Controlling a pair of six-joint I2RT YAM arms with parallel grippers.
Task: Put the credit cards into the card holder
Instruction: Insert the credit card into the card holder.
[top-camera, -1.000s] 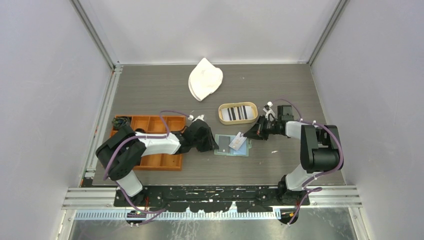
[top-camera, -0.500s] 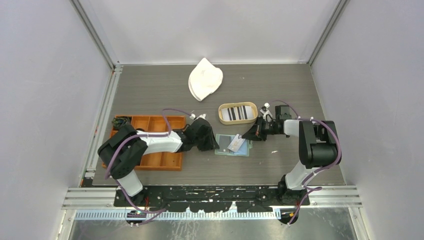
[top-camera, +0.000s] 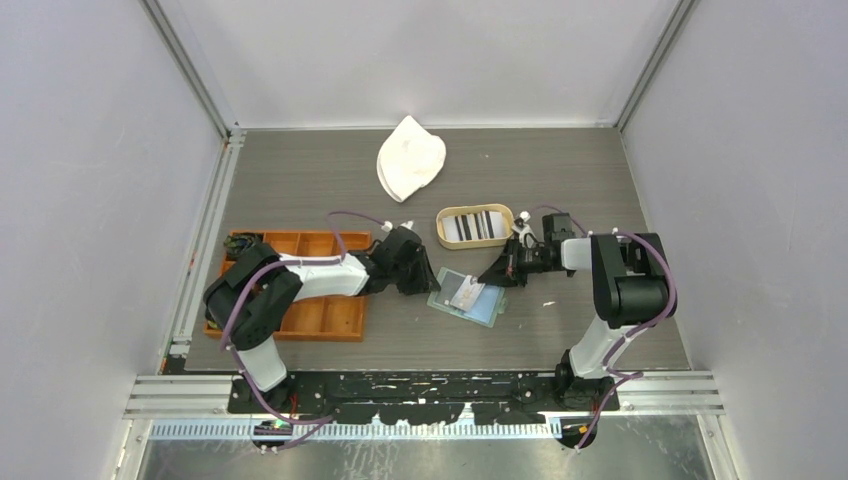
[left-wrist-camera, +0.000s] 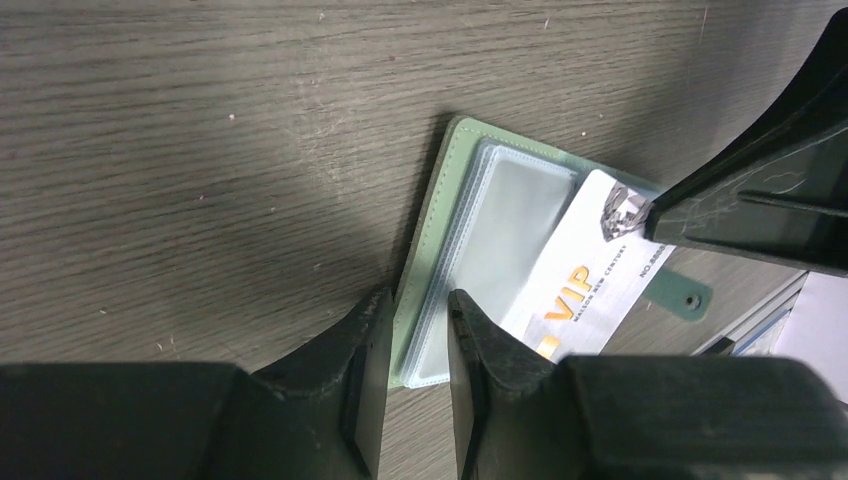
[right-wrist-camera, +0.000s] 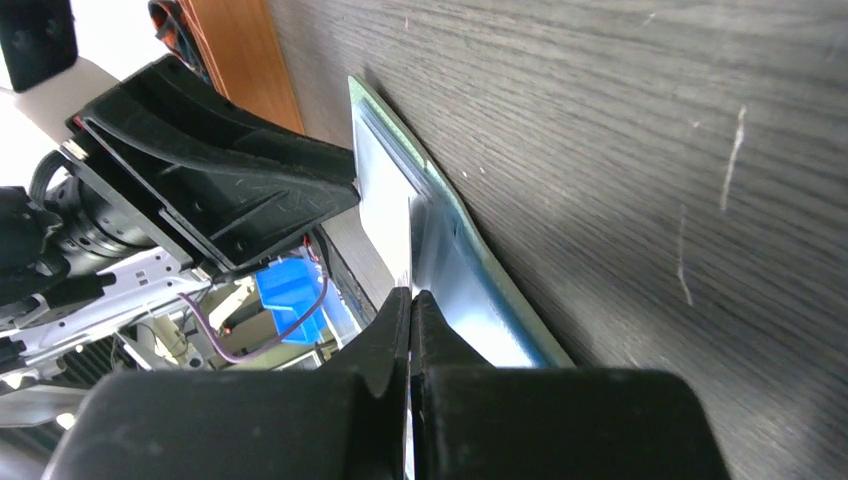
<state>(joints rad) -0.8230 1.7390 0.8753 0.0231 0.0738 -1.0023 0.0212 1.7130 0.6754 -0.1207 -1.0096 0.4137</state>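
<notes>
Card insertion step. The left tool (left-wrist-camera: 415, 322), partly closed, rests at one edge of the open card holder (left-wrist-camera: 505, 205) lying mid-tabletop (left-wrist-camera: 200, 150). The right tool (right-wrist-camera: 410, 300), fully closed, grips a white card (left-wrist-camera: 580, 285) slanted across the clear pockets. The next move likely calls for squaring the card's edge to a pocket mouth and sliding it in.

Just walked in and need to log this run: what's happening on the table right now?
The left pincer rests at one edge of the open sage-green bifold card holder. The right pincer is shut on a white plastic VIP card, angled over the holder's clear inner pocket; whether it has entered, I cannot tell. More black and white cards lie in the oval tan wooden tray behind.
</notes>
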